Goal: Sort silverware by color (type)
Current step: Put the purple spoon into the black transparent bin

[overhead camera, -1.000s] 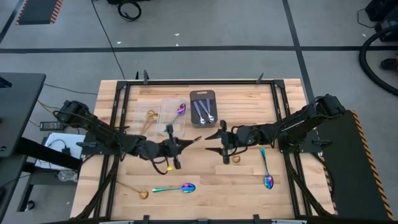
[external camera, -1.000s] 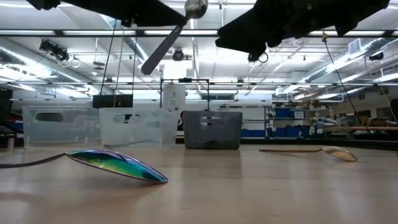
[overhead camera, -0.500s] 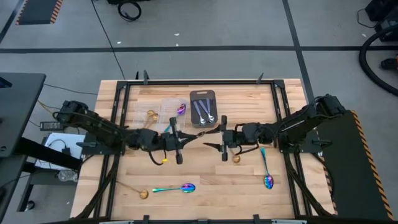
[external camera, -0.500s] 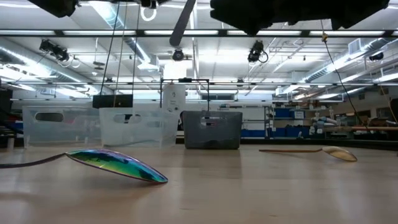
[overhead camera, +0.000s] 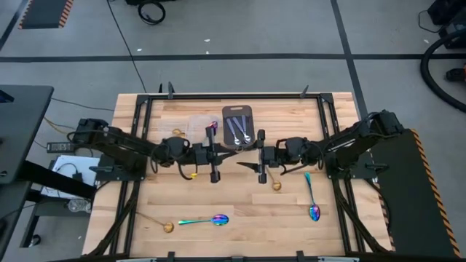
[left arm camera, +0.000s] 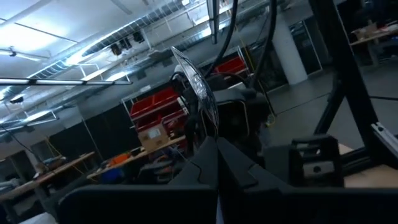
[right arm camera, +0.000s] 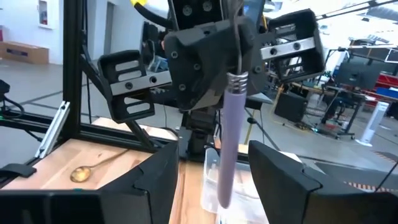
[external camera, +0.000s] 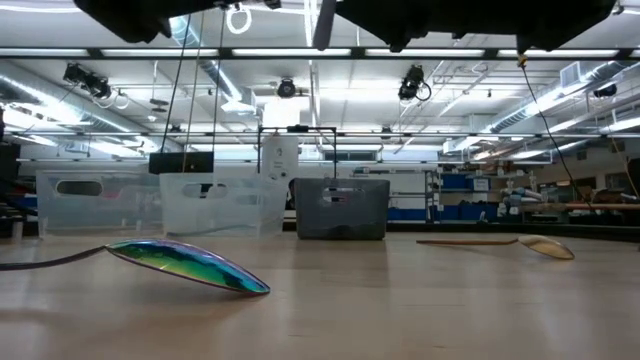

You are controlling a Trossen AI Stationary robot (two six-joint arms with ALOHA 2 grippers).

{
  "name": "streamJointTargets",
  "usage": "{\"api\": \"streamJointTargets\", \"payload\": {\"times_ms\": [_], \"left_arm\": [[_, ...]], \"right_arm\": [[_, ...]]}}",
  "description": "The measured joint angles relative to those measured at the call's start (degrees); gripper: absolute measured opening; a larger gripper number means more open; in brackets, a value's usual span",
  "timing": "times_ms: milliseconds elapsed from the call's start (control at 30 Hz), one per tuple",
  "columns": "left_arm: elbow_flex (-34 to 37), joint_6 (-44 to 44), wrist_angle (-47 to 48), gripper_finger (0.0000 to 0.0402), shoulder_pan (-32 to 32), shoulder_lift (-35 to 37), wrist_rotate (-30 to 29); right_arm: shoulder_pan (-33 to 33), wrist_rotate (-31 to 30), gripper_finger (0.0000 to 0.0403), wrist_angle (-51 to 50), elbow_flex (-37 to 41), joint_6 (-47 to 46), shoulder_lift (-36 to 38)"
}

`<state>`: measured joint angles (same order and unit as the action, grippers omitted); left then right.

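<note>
Worktop (overhead camera: 240,211), near to far. Near edge: rainbow spoon (overhead camera: 206,220) lies flat, bowl to the right; small gold spoon (overhead camera: 154,222) just left of it, bowl touching or nearly touching the rainbow handle tip. Low view shows the same rainbow bowl (external camera: 190,265) close up, flat on the wood. Second rainbow spoon (overhead camera: 311,199) on the near right, handle pointing away from the near edge. Gold spoon (overhead camera: 274,181) sits just below the right end effector.

Mid worktop: both arms meet near centre, raised off the surface. Left end effector (overhead camera: 213,154) is closed on a silver spoon (left arm camera: 198,93); in left wrist view the bowl sticks up past the fingers (left arm camera: 205,163). Right end effector (overhead camera: 260,156) is part open, nothing between its fingers (right arm camera: 155,180). It faces the left one, close but apart. Right wrist view: handle of the held spoon (right arm camera: 227,149) hangs down from the left end effector.

Far side: clear containers (overhead camera: 191,125) w/ gold spoon (overhead camera: 177,134) in one, a rainbow spoon (overhead camera: 212,126) at the edge of the other. Dark gray tray (overhead camera: 237,124) just right of them holds silver spoons (overhead camera: 239,132). Exact count can't tell.
</note>
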<state>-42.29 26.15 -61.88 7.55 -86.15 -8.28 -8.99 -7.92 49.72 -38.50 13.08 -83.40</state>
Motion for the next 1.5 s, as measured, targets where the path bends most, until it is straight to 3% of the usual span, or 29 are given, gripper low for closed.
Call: {"api": "streamJointTargets", "payload": {"times_ms": [267,833,967,1267,1500], "left_arm": [[-3.01,0.06,-0.09,0.0000,-0.61,-3.10,1.32],[-3.55,-6.27,1.41,0.0000,-3.62,-3.12,5.49],[-3.55,-6.95,2.78,0.0017,-3.62,-3.12,5.11],[-3.53,-4.92,6.60,0.0102,-0.63,-1.94,-7.92],[-3.49,-9.48,22.71,0.0148,3.64,2.23,-22.79]], "right_arm": [[0.58,0.13,0.0182,-0.22,0.00,0.82,0.00],[3.62,3.76,0.0042,-0.51,0.00,0.90,0.00],[4.19,4.94,0.0040,-1.80,0.00,0.91,0.00],[5.23,4.79,0.0041,-4.37,-0.03,1.02,0.07],[7.04,3.09,0.0044,-11.01,-0.04,0.81,0.11]]}}
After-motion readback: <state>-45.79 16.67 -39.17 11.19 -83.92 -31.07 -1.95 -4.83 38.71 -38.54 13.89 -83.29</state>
